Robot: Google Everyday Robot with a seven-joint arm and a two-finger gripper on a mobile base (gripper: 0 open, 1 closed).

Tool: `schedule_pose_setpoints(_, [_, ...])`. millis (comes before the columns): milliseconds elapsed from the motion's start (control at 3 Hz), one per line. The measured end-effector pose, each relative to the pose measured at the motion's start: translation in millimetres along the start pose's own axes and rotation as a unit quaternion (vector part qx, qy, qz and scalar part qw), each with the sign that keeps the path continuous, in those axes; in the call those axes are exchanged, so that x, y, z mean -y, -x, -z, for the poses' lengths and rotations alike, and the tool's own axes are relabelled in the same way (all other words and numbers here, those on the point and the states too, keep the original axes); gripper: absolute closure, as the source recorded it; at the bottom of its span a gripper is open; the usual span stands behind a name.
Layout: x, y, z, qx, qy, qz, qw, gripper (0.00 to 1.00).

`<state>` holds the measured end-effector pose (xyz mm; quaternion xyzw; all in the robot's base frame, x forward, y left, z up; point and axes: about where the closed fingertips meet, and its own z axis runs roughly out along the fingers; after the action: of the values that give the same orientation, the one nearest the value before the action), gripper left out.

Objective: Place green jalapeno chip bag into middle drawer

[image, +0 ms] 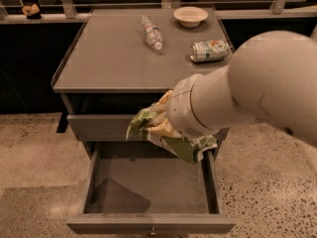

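jaws gripping chip bag (140, 121), above middle drawer (148, 192)

tool hidden behind arm (218, 100), bag (140, 121) half covered
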<state>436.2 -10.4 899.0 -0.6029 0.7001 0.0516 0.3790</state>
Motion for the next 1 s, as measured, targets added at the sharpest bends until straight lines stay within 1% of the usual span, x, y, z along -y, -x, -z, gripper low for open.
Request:
schedule_pose_setpoints(333, [13, -33, -38, -0.039, -0.005, -0.026, 0.9989, 1.0])
schedule_pose_setpoints(667, [24, -59, -71, -0.069, -0.015, -0.055, 0.996, 1.0])
schedule_pose_setpoints(1000, [26, -58, -70, -0.073, -0.022, -0.072, 0.9945, 1.0])
